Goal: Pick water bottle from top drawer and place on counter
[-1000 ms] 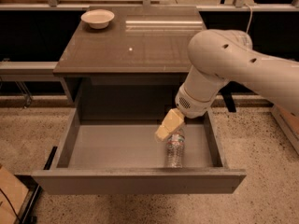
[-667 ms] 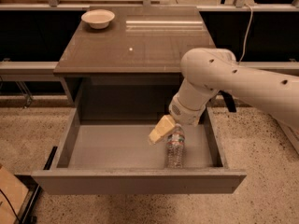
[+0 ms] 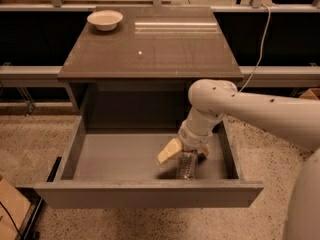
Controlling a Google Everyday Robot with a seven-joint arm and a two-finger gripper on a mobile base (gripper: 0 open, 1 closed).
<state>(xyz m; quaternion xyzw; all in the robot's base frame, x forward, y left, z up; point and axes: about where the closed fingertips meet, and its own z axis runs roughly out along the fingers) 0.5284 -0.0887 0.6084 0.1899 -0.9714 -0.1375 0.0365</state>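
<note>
The top drawer (image 3: 145, 195) is pulled out wide under the counter (image 3: 170, 51). The water bottle (image 3: 186, 167) lies on its side on the drawer floor, right of centre, near the front panel. My gripper (image 3: 187, 153) hangs from the white arm reaching in from the right and is down inside the drawer at the bottle's far end. Its pale yellow fingers (image 3: 169, 151) stand apart, one on each side of the bottle's top, open around it. The cap end is hidden under the gripper.
A white bowl (image 3: 105, 20) sits at the counter's back left corner, and a tiny white speck (image 3: 140, 53) lies mid-counter. A cardboard box (image 3: 10, 209) stands on the floor at the lower left. A cable (image 3: 260, 39) hangs at the right.
The arm has swung lower and nearer the drawer front. The gripper has come down from above the bottle to straddle its far end. The bottle has not moved.
</note>
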